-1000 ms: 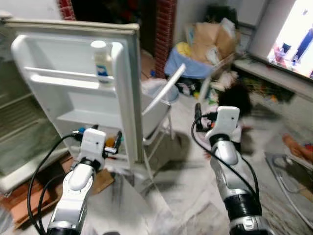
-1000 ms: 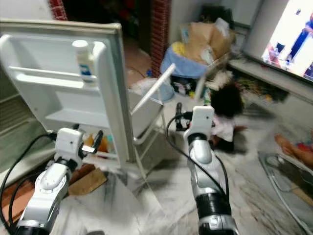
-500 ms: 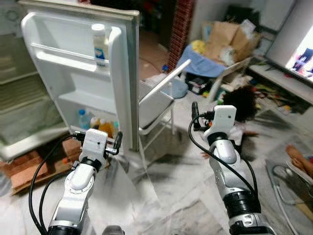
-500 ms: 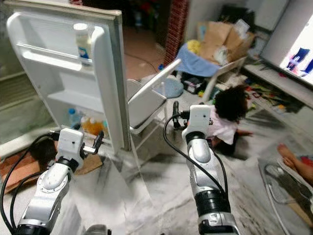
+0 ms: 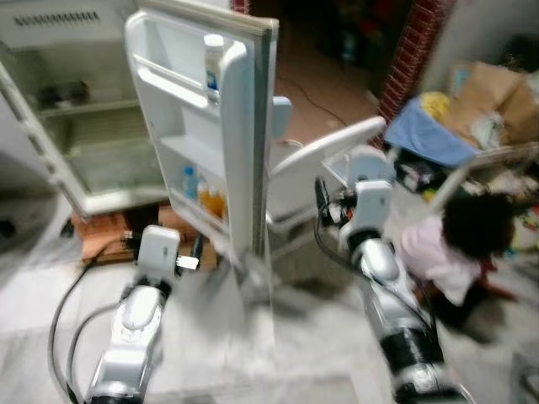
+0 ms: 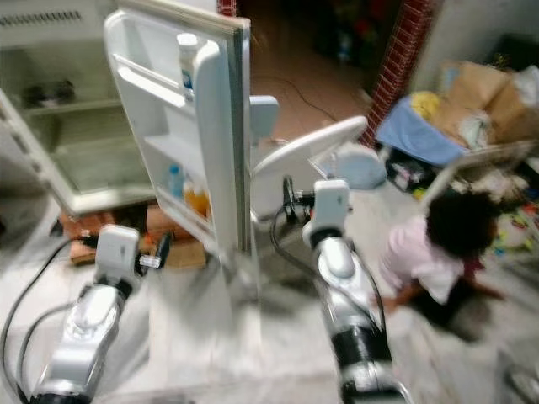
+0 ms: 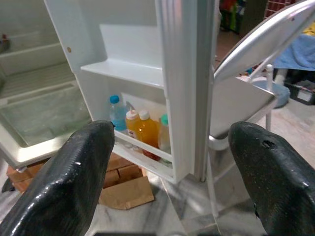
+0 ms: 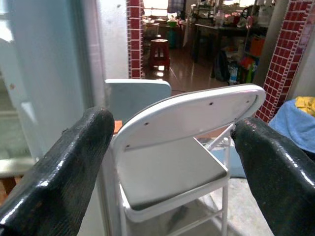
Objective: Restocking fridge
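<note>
The white fridge (image 5: 93, 135) stands open, its inner shelves bare but for some dark things on the upper one. Its door (image 5: 221, 143) swings out toward me. A white bottle (image 5: 214, 59) stands on the top door shelf. On the low door shelf sit a blue-capped bottle (image 7: 117, 113) and orange bottles (image 7: 140, 129). My left gripper (image 5: 196, 250) is held low, just short of the door's bottom shelf, open and empty, its fingers (image 7: 74, 172) wide apart. On the other side of the door's edge my right gripper (image 5: 320, 192) is raised, open and empty, facing a white folding chair (image 8: 182, 142).
The folding chair (image 5: 316, 168) stands right behind the fridge door. A person (image 5: 463, 244) sits on the floor at the right. Boxes and a blue cloth (image 5: 438, 126) are piled further right. Bricks and cardboard (image 5: 101, 236) lie under the fridge.
The whole view has swung left and is blurred, so the fridge's inside now shows and the door sits mid-picture. Both arms have swung left too, grippers still open.
</note>
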### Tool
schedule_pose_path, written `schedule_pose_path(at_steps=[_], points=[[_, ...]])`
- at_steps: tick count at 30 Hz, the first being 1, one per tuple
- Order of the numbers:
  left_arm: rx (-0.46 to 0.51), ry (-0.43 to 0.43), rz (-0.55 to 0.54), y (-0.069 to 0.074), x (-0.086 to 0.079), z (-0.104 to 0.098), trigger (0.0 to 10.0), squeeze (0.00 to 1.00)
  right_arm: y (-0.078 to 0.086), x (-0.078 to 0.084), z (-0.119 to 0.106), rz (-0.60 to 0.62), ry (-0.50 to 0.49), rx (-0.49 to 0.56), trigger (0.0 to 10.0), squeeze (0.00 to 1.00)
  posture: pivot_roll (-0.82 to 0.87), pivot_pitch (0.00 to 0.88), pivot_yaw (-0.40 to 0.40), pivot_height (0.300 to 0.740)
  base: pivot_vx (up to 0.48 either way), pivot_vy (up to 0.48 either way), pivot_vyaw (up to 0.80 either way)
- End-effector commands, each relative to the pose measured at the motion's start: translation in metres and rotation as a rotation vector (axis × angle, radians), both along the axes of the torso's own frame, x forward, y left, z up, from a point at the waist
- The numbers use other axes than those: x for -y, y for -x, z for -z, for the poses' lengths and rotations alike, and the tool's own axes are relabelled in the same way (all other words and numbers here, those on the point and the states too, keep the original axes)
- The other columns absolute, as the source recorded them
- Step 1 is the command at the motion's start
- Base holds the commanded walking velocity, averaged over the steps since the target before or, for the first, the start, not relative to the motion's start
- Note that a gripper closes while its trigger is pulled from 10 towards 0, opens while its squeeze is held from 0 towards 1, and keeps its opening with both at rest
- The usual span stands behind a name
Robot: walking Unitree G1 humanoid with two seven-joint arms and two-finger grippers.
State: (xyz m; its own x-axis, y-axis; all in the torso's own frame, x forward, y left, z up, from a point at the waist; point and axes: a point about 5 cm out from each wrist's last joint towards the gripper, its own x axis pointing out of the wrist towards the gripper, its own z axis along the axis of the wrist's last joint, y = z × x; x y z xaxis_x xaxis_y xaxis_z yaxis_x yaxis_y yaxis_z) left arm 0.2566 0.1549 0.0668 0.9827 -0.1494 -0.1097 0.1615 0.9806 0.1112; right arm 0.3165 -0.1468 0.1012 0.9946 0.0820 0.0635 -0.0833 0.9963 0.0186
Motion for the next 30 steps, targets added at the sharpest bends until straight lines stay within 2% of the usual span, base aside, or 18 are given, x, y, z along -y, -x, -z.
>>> schedule_pose_path(at_steps=[1, 5, 8, 11, 16, 21, 25, 30], points=[[0.020, 0.002, -0.017, -0.0019, -0.0085, -0.0060, 10.0, 0.00, -0.0014, -0.0072, -0.0051, -0.022, -0.022, 0.019, 10.0, 0.00, 0.12, 0.000, -0.040, 0.740, 0.000, 0.000, 0.00], [0.017, -0.001, -0.022, -0.0023, -0.0108, -0.0045, 10.0, 0.00, -0.0013, -0.0083, -0.0059, -0.033, -0.025, 0.023, 10.0, 0.00, 0.12, 0.000, -0.041, 0.740, 0.432, 0.000, 0.00], [0.017, 0.001, -0.027, -0.0027, -0.0111, -0.0043, 10.0, 0.00, -0.0017, -0.0103, -0.0094, -0.062, 0.014, 0.047, 10.0, 0.00, 0.12, 0.000, -0.043, 0.740, 0.469, 0.000, 0.00], [0.017, 0.005, -0.029, -0.0029, -0.0106, -0.0044, 10.0, 0.00, -0.0018, -0.0096, -0.0110, -0.061, 0.020, 0.060, 10.0, 0.00, 0.12, 0.000, -0.043, 0.740, 0.469, 0.000, 0.56], [0.017, 0.009, -0.030, -0.0031, -0.0088, -0.0039, 10.0, 0.00, -0.0021, -0.0086, -0.0120, -0.057, 0.002, 0.058, 10.0, 0.00, 0.12, 0.000, -0.043, 0.740, 0.469, 0.000, 0.72], [0.012, 0.006, -0.040, -0.0032, -0.0098, -0.0029, 10.0, 0.00, -0.0021, -0.0121, -0.0125, -0.081, -0.048, 0.054, 10.0, 0.00, 0.12, 0.000, -0.043, 0.740, 0.467, 0.000, 0.00], [0.008, 0.010, -0.047, -0.0030, -0.0097, -0.0020, 10.0, 0.00, -0.0016, -0.0135, -0.0131, -0.097, -0.022, 0.062, 10.0, 0.00, 0.12, 0.000, -0.045, 0.740, 0.468, 0.000, 0.00], [-0.019, 0.022, -0.067, -0.0026, -0.0095, 0.0015, 10.0, 0.00, -0.0009, -0.0154, -0.0148, -0.108, -0.014, 0.075, 10.0, 0.00, 0.12, 0.000, -0.045, 0.740, 0.154, 0.000, 0.77]])
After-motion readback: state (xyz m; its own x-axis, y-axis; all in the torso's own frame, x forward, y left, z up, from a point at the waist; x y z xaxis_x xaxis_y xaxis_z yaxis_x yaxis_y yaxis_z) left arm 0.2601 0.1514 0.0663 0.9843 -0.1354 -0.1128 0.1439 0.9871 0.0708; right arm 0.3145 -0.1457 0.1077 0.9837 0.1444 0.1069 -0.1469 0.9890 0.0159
